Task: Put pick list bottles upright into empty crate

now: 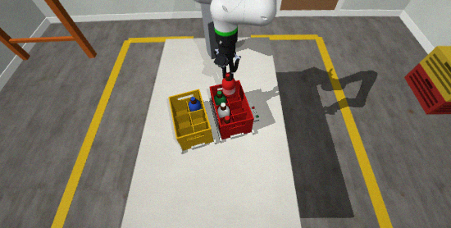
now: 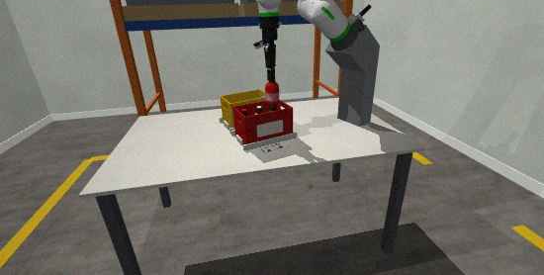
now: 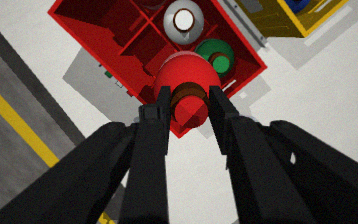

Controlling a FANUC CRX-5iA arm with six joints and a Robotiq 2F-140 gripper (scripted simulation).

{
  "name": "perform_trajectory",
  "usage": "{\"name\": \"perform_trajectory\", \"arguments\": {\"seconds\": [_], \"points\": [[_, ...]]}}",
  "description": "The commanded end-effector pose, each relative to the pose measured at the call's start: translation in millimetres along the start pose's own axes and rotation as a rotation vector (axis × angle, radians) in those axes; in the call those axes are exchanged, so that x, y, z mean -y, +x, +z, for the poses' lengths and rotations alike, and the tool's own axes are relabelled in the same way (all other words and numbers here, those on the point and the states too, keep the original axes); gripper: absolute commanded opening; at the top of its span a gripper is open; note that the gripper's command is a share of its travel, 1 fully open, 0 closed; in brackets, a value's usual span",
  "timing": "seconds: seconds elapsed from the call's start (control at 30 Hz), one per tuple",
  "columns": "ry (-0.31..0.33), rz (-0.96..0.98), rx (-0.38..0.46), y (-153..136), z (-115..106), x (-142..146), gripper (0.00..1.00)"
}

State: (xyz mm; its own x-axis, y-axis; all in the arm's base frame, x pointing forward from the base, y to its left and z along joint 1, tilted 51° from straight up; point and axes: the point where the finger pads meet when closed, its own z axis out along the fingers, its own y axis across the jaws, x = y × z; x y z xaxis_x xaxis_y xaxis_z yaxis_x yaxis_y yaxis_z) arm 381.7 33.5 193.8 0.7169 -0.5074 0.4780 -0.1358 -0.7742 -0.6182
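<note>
My gripper (image 1: 228,75) (image 2: 271,80) (image 3: 189,100) is shut on the neck of a red bottle (image 1: 229,85) (image 2: 272,90) (image 3: 187,74). The bottle is upright over the back end of the red crate (image 1: 237,129) (image 2: 240,128) (image 3: 87,37); its base is hidden, so its depth is unclear. In that crate stand a green bottle (image 1: 220,98) (image 3: 209,49), a white-capped grey bottle (image 1: 223,111) (image 3: 184,35) and a red-capped bottle (image 1: 226,120). A blue bottle (image 1: 194,105) (image 3: 298,5) stands in the yellow crate (image 1: 195,139) (image 2: 227,110).
The pick list (image 1: 256,114) (image 2: 275,148) (image 3: 117,83) lies beside the red crate, too small to read reliably. The two crates stand side by side with a narrow gap. The green bottle is close beside the held bottle. Stacked crates (image 1: 430,84) stand far right.
</note>
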Motion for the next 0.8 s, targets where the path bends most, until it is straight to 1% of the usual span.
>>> {"name": "perform_trajectory", "arguments": {"seconds": [0.0, 0.17, 0.67, 0.77], "points": [[-0.011, 0.0, -0.008, -7, 0, 2, 0.1], [-0.011, 0.0, -0.008, -13, 0, 3, 0.1], [-0.011, 0.001, -0.008, -44, 0, 8, 0.1], [-0.011, 0.001, -0.008, -46, 0, 8, 0.1]]}}
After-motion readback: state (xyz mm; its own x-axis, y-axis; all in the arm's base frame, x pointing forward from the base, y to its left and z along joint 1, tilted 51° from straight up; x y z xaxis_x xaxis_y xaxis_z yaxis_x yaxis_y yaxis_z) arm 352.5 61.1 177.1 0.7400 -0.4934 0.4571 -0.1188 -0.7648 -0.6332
